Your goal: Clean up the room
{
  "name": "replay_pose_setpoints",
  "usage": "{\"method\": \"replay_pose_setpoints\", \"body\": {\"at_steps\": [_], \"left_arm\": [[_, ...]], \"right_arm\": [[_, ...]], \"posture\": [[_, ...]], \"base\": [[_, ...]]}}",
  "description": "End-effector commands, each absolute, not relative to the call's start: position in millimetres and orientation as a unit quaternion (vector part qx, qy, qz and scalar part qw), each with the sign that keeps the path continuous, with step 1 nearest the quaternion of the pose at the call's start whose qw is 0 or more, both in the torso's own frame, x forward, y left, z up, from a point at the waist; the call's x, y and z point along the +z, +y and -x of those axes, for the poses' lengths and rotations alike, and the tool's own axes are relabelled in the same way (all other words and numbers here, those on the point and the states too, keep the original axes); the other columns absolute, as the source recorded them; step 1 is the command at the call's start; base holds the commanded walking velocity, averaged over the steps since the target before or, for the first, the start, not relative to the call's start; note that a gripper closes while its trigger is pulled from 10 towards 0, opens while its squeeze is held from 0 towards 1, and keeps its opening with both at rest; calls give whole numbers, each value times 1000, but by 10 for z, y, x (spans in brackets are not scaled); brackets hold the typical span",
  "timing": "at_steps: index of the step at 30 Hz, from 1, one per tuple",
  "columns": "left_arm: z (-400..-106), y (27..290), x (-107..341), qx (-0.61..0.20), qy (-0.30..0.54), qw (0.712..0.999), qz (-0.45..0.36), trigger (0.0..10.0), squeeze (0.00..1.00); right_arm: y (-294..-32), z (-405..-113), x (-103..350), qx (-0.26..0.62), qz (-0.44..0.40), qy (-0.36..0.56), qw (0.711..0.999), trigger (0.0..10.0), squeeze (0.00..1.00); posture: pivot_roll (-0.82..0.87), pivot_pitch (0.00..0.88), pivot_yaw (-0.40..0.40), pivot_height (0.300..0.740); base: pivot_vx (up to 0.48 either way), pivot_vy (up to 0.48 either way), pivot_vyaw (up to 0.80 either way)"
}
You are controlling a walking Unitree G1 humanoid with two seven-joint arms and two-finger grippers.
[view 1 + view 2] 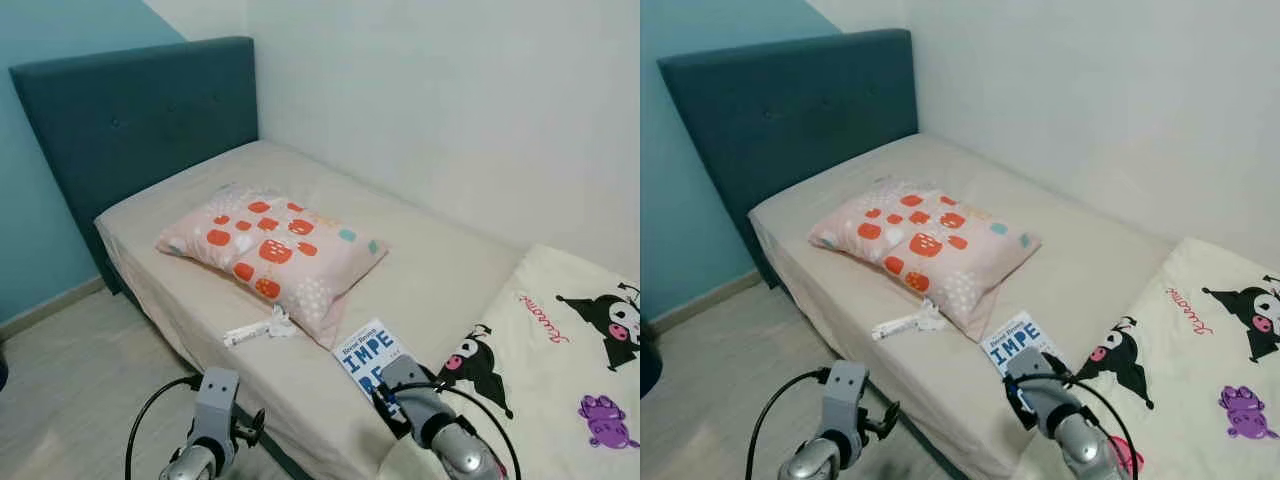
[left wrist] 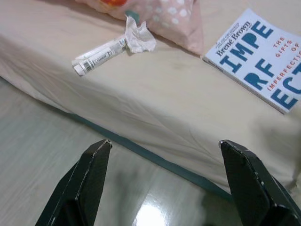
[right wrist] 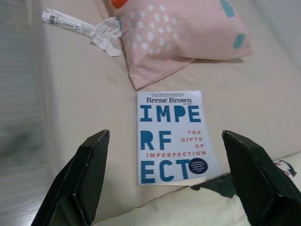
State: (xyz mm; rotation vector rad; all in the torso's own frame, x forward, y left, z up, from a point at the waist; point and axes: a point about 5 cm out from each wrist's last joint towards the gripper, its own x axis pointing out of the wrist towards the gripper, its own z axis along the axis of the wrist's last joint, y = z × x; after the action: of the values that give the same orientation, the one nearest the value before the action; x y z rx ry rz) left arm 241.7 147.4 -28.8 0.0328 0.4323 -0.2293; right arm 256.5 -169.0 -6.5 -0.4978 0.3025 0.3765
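Observation:
A white-and-blue book (image 3: 171, 136) lies flat on the beige bed sheet (image 1: 430, 270), just past the corner of a pink pillow (image 1: 275, 250) with red spots. A crumpled white tube wrapper (image 2: 110, 51) lies on the sheet near the bed's edge, beside the pillow. My right gripper (image 3: 164, 150) is open and hovers over the book, its fingers (image 3: 87, 174) spread wider than the cover. My left gripper (image 2: 164, 146) is open too, held over the floor by the bed's side, short of the wrapper.
A teal headboard (image 1: 130, 120) stands at the bed's far end against a blue wall. A cream blanket with cartoon figures (image 1: 570, 360) covers the bed's near right part. Light wood floor (image 1: 70, 370) runs along the bed's left side.

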Motion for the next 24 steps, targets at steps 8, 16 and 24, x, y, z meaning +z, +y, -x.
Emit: {"method": "replay_pose_setpoints", "body": {"at_steps": [8,16,24], "left_arm": [[-2412,1648,-159,-113,167,978,-55,10000,0],[-2298,1735,19,-119,123,984,-48,10000,0],[-2223,1659,-10,-115,132,984,-33,10000,0]], "right_arm": [[-1540,-2519,-54,217,258,128,933,10000,0],[-1473,-2384,51,247,268,90,927,10000,0],[-1465,-2320,88,267,296,85,913,10000,0]], "posture": [[-137,23,-42,740],[-141,22,-16,740],[-150,60,-38,740]], "base": [[0,0,0],[0,0,0],[0,0,0]]}}
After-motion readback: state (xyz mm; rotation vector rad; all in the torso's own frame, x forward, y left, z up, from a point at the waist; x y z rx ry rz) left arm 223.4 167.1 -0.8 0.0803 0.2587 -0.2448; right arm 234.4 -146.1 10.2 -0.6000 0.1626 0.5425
